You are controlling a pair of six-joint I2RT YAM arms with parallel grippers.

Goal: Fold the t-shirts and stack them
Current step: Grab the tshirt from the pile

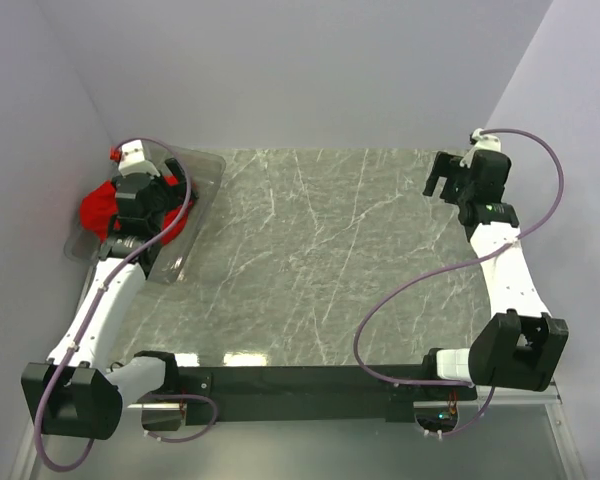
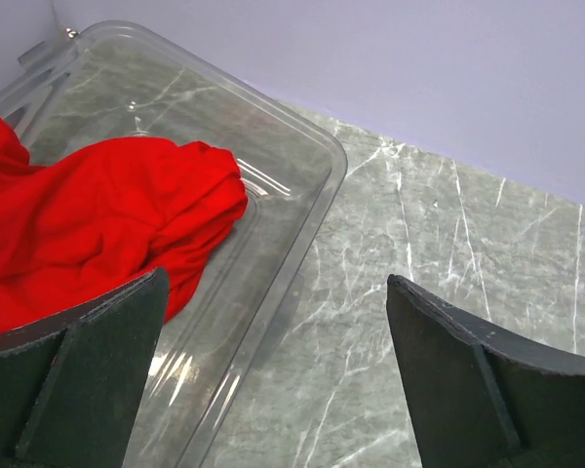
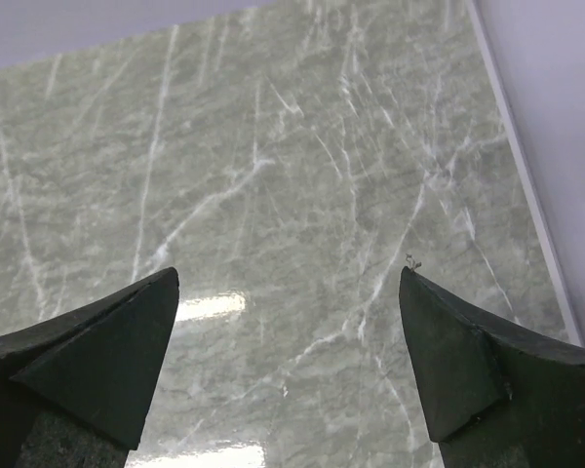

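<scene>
A bright red t-shirt (image 1: 98, 208) lies crumpled in a clear plastic bin (image 1: 202, 180) at the table's far left; in the left wrist view the t-shirt (image 2: 97, 224) fills the left part of the bin (image 2: 312, 210). My left gripper (image 1: 152, 190) hovers over the bin, open, its jaws wide apart above the bin's right rim, with nothing between them (image 2: 273, 292). My right gripper (image 1: 442, 178) is raised at the far right of the table, open and empty (image 3: 288, 278), well away from the shirt.
The grey-green marble tabletop (image 1: 320, 260) spreads between the two arms. Pale walls close in the left, back and right sides. The table's right edge (image 3: 522, 175) meets the wall close to the right gripper.
</scene>
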